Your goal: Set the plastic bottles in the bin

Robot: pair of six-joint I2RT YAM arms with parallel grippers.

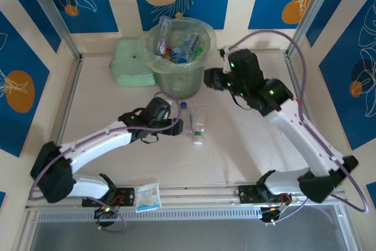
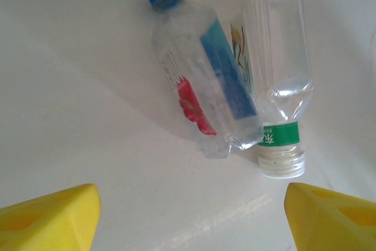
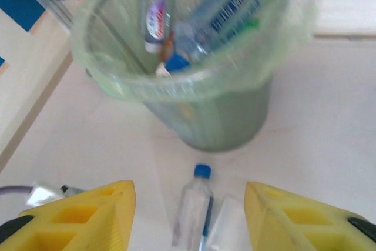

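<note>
Two plastic bottles lie side by side on the table in front of the bin (image 1: 179, 83): a clear one with a blue cap and blue label (image 2: 205, 80) (image 1: 185, 117), and a clear one with a green neck band and white cap (image 2: 279, 86) (image 1: 200, 126). My left gripper (image 2: 191, 216) (image 1: 175, 126) is low just beside them, open, its yellow fingers (image 2: 50, 218) wide apart around bare table. Several bottles (image 3: 217, 16) lie inside the bin (image 3: 235, 116). My right gripper (image 3: 188, 221) (image 1: 210, 79) hovers at the bin's right side, open and empty.
A flat mint-green box (image 1: 132, 70) stands left of the bin against the back wall. A small blue-and-white packet (image 1: 147, 196) lies on the near rail. A purple cable (image 1: 167, 99) loops over the left wrist. Metal frame posts (image 1: 56, 13) flank the back corners.
</note>
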